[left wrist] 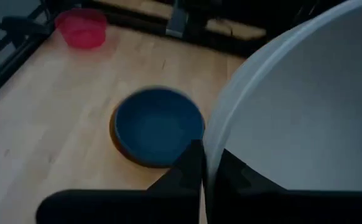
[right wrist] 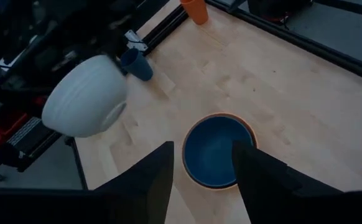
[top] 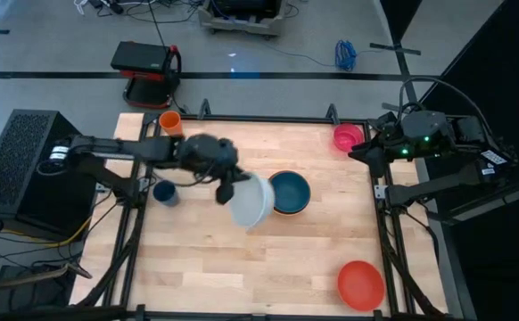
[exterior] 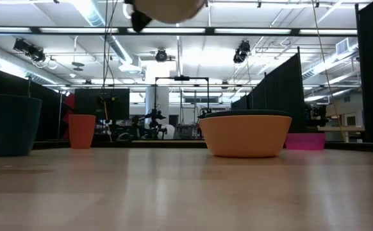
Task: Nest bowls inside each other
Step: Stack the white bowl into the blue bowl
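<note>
White bowl (top: 252, 201) aloft, left end effector (top: 227, 190) pinching rim.

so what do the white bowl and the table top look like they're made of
The white bowl, held by its rim in the shut left pincer, looks like thin plastic: one even colour and a smooth wall with a soft sheen. A coated material cannot be ruled out. The table top looks like pale wood, probably glued strips: grain lines and board seams show, with a low satin shine.
</note>
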You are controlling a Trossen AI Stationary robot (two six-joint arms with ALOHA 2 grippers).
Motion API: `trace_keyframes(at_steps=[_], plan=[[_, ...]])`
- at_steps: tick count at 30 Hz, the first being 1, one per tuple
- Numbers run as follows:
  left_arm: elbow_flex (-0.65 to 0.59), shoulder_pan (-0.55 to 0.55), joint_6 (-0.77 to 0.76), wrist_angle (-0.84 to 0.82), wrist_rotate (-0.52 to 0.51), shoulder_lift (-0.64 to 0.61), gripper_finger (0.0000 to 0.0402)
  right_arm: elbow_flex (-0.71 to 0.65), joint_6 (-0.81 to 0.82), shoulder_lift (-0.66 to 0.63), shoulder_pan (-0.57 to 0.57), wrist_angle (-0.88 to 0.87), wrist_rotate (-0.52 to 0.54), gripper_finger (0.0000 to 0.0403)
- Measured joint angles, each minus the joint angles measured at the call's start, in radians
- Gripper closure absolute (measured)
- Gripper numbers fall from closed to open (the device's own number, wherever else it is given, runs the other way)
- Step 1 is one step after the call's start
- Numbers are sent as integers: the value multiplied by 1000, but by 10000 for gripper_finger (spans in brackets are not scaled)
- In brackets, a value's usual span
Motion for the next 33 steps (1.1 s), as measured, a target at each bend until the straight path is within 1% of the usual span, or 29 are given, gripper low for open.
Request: trace_keyframes(at_steps=[3, 21, 24, 27, 33], plan=[[83, 40, 53, -20, 48, 100, 402, 0, 0, -12, 0, 0, -1, 260], [593, 241, 201, -296, 113, 572, 402, 0, -26, -55, 0, 0, -27, 253], [622, 258, 201, -323, 137, 609, 402, 0, -32, -56, 0, 1, -36, 256], [638, 264, 219, -373, 140, 635, 402, 0, -36, -62, 0, 0, -46, 252], [640, 262, 247, -441, 159, 654, 402, 0, -47, -89, 0, 0, -51, 243]])
